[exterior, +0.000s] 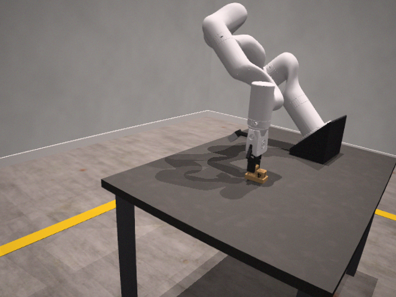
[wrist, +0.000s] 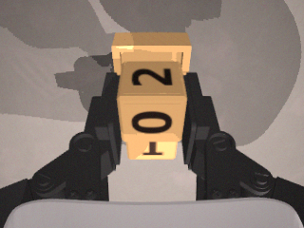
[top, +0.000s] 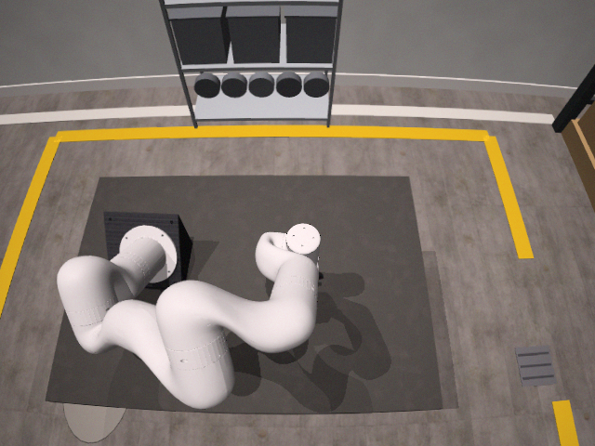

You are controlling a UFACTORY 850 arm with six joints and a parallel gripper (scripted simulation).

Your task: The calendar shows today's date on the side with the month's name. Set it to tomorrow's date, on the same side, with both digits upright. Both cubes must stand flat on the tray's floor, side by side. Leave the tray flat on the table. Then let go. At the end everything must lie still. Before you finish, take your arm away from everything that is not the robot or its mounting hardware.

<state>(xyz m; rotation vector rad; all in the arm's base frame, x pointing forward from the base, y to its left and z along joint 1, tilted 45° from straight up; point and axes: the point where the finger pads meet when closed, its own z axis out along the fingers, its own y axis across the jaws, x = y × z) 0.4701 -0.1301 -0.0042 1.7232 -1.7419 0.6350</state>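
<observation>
Hand [exterior: 253, 171] [wrist: 151, 92] pointing down, fingers partly closed.

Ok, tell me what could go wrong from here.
The held cube could clip the other cube, which sits close beside it, and push it askew. The jaws reach down near the tray, so they might nudge or tilt it. On release, the held cube might settle crooked rather than flat.
</observation>
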